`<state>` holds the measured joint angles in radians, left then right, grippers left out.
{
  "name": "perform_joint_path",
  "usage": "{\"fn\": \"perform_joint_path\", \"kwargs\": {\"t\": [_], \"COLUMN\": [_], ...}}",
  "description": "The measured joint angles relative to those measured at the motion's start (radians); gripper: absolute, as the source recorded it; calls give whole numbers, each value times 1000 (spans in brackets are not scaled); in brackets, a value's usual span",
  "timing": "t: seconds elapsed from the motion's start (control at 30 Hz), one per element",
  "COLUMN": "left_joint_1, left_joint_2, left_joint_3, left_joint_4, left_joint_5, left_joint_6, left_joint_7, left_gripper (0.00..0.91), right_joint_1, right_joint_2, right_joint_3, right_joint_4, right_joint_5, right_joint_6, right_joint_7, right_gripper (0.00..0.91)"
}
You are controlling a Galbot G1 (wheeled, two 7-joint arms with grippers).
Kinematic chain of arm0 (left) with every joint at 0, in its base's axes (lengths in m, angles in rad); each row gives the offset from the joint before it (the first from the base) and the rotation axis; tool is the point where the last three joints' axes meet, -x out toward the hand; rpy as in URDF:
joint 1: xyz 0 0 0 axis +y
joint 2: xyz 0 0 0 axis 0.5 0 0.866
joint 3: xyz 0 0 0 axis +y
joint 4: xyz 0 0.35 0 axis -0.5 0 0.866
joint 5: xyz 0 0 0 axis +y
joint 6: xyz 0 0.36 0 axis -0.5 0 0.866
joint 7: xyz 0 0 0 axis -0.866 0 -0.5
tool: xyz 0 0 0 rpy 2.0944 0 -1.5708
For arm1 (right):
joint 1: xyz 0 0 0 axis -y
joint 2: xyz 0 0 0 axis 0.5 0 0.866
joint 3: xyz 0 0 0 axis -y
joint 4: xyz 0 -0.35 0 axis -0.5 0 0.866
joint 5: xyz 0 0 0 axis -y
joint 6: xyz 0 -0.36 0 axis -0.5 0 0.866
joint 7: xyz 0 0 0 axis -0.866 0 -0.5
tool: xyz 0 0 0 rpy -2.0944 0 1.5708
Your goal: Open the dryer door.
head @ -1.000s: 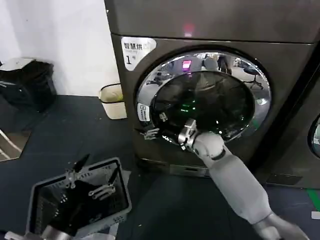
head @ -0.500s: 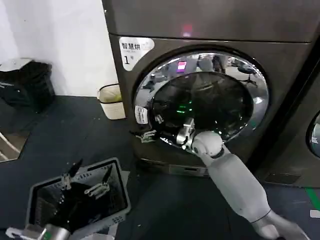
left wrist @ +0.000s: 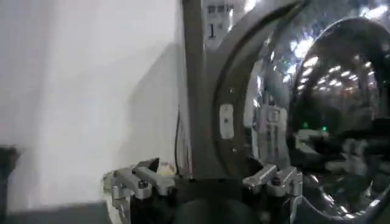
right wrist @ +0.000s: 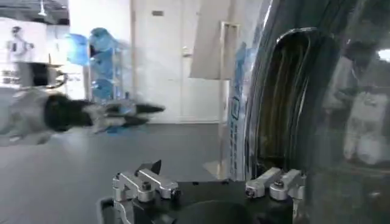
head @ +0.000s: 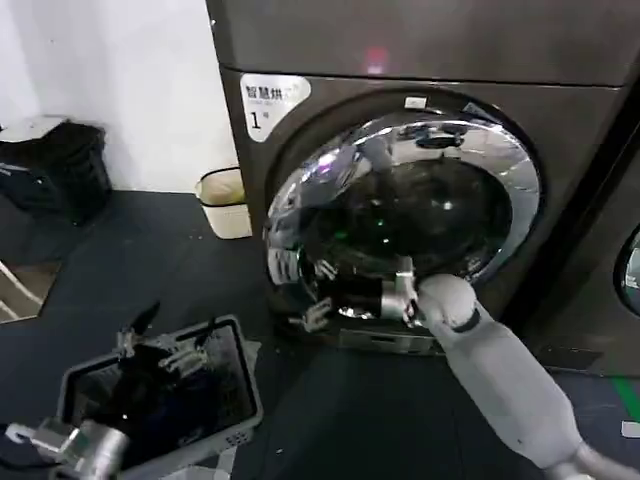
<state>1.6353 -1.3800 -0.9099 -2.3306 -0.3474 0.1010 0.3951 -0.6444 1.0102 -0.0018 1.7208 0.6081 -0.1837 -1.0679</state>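
The dryer (head: 300, 50) is a dark grey-brown machine with a white "1" label (head: 270, 97) and a pink light (head: 375, 60). Its dryer door (head: 505, 160), a chrome ring around dark glass, stands ajar with the left edge swung out from the front. My right gripper (head: 315, 316) is open at the door's lower left rim. In the right wrist view the door's edge (right wrist: 244, 91) runs just beside one finger (right wrist: 275, 182) of this gripper (right wrist: 207, 182); whether they touch I cannot tell. My left gripper (head: 155, 345) hangs open over a basket, facing the dryer door (left wrist: 332, 91).
A grey mesh basket (head: 240, 400) sits on the dark floor at the lower left. A beige waste bin (head: 225, 200) stands by the white wall, a black bin (head: 50, 165) farther left. A neighbouring dark machine (head: 625, 270) borders the dryer on the right.
The door's left edge has swung outward from the dryer front. My right gripper has moved back with the rim. The left gripper has drifted slightly left.
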Motion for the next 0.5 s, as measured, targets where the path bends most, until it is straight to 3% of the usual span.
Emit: {"fn": "perform_joint_path", "kwargs": {"t": [0.27,0.5], "left_joint_1": [-73,-155], "left_joint_2": [125,265], "left_joint_3": [-23,34], "left_joint_4": [147,245], "left_joint_5": [-142,-310], "left_joint_6": [-111,-104], "left_joint_7": [-2,32], "left_gripper": [907,907], "right_joint_1": [-93,-152], "right_joint_2": [-58,-107], "right_joint_3": [66,121], "right_joint_4": [85,140], "right_joint_5": [24,37], "right_joint_6": [7,32], "right_joint_7": [-108,-175], "right_gripper": [907,907]}}
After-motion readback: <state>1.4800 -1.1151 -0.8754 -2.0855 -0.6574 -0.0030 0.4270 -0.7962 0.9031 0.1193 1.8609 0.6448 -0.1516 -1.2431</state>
